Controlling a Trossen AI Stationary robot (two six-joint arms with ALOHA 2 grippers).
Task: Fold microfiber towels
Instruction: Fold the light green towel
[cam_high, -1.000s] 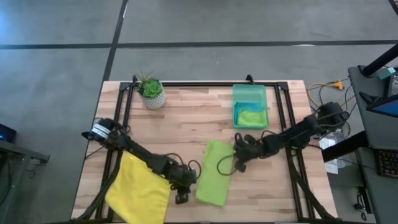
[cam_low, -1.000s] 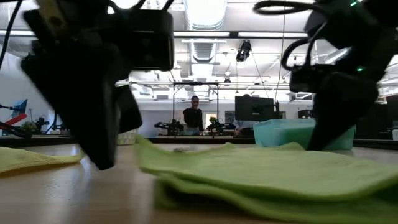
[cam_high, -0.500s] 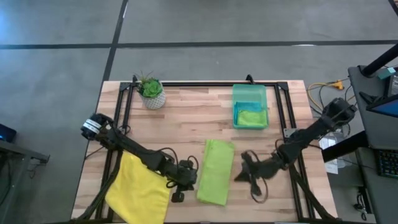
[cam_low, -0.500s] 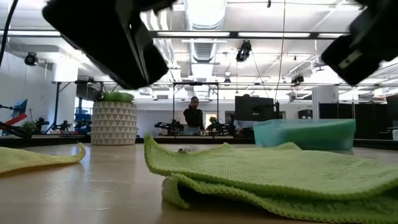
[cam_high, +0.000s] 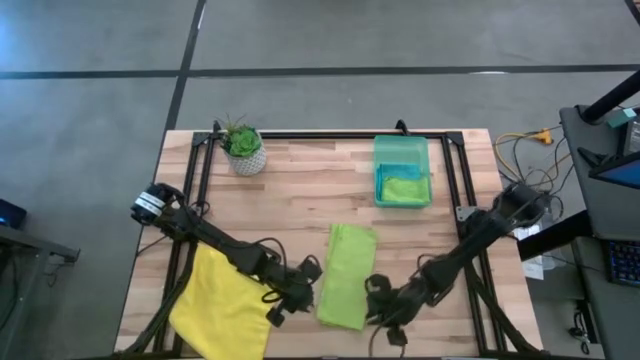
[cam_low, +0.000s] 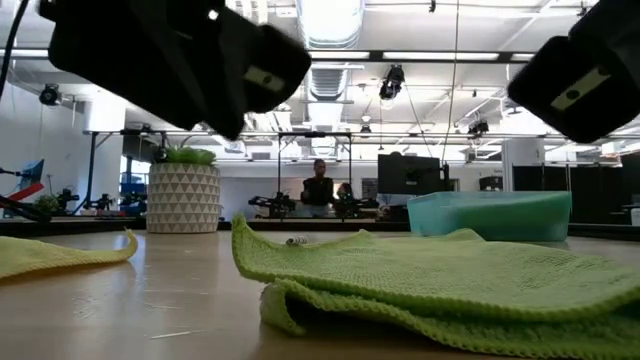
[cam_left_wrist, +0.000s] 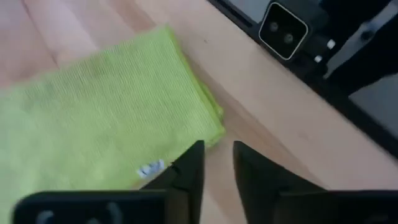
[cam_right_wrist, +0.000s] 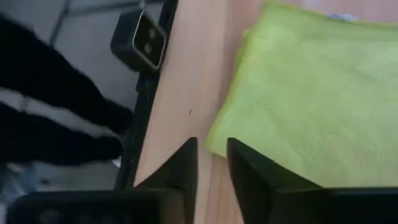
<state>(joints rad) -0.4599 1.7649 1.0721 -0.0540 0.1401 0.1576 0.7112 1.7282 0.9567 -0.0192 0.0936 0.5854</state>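
Lime green folded towel (cam_high: 346, 276), long axis front-to-back on table (cam_high: 300, 190)

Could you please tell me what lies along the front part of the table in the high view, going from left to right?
Yellow towel → left claw → folded lime green towel → right claw.

bright overhead lighting, blurred wrist views

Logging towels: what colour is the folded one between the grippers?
Lime green towel; clearest in the high view.
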